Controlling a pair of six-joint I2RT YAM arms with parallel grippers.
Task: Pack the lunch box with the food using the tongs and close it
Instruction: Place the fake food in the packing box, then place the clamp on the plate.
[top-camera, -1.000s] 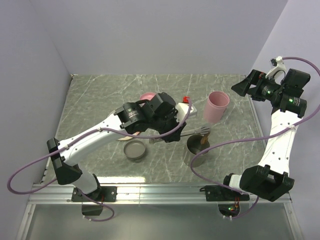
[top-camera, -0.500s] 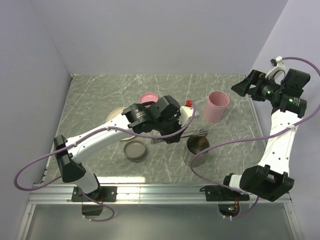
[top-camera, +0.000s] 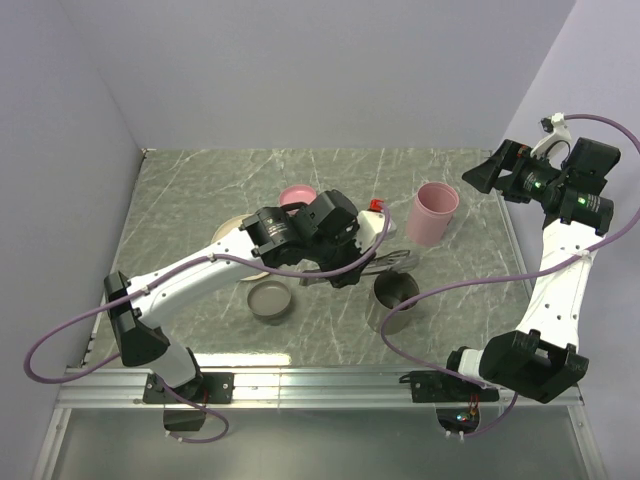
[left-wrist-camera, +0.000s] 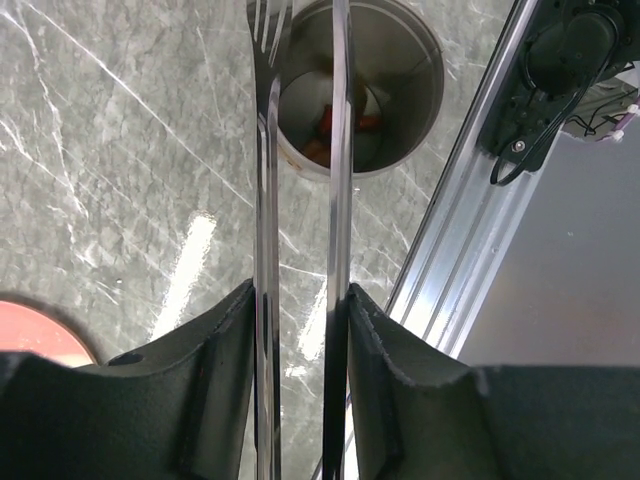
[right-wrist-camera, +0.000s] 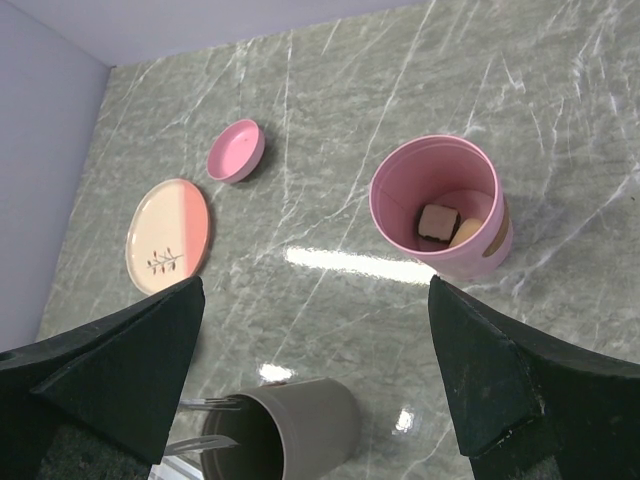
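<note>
In the top view, the left gripper (top-camera: 352, 266) is reaching across the tabletop (top-camera: 190, 190). It is holding the tongs (top-camera: 395, 262) with their tips over the grey container (top-camera: 397, 292), which appears to be the lunch box. The right gripper (top-camera: 480, 176) is hanging high at the right, well apart from everything. A shallow grey dish (top-camera: 270, 300) is lying near the left arm; it may be the lid, but this view is not settling that.

In the left wrist view, the jaws are pressing on both tong arms, gripping the tongs with the arms slightly parted. The food (left-wrist-camera: 322, 125), orange and white bits, is lying in the container's bottom beneath the tips. The drop seems to be the step in hand. Doing it well is calling for easing the squeeze just enough to part the tips, without letting the tongs slip, then lifting straight up past the rim. The tips are running off the frame's top, so whether a piece is between them cannot be told.

In the right wrist view, the jaws are standing wide open, holding nothing. A pink cup (right-wrist-camera: 400, 190) is holding two pale cubes (right-wrist-camera: 436, 222); a plate (right-wrist-camera: 168, 235) and a pink bowl (right-wrist-camera: 236, 150) are lying beyond. The grey container's inside is hidden here.
</note>
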